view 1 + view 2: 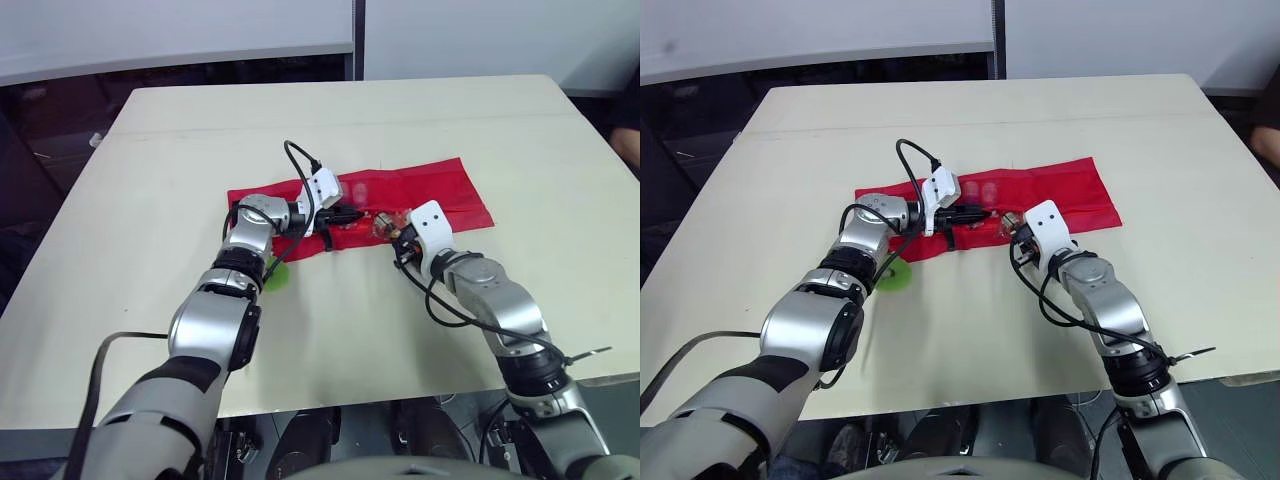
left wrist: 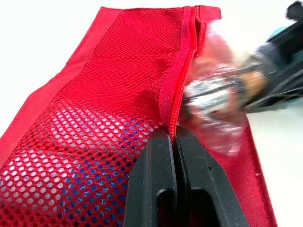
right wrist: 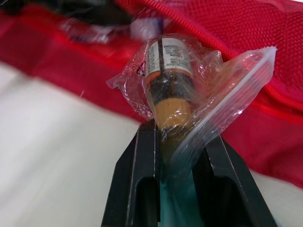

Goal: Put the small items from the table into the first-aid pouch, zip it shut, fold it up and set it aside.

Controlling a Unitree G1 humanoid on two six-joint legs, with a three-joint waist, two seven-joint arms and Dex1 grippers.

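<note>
Red fabric marks the pouch [image 1: 420,195], lying flat and unfolded near the middle of the pale tabletop [image 1: 150,180] in the head camera's views. Both arms meet at the pouch's near long edge. The left gripper [image 1: 347,214] rests on the pouch, toward its left half. The right gripper [image 1: 388,229] is just beside it at the same edge, carrying a bagged vial [image 1: 383,224]. A small green item [image 1: 278,276] lies on the tabletop just off the pouch's near left corner, partly under the left forearm; I cannot tell what it is.

From the left wrist view, the left gripper's fingers [image 2: 154,179] are clenched together, pinching the lip of the pouch's zip opening between their tips. Something blue shows through the mesh panel beside the zip, so at least one thing appears to be inside already. The crinkled clear bag hovers right by the zip line.

From the right wrist view, the right gripper's fingers [image 3: 142,179] grasp the tail of a clear zip-bag. An amber vial with a white label stands out beyond the fingertips, with the pouch's red just behind it.

The step in hand looks like loading: the left side holds the mouth while the right feeds the vial. The next move calls for lifting the lip enough to open a gap, pushing the bag in nose first, then letting go inside. The slack plastic could snag on the zip. The green item seems left to collect before zipping.
</note>
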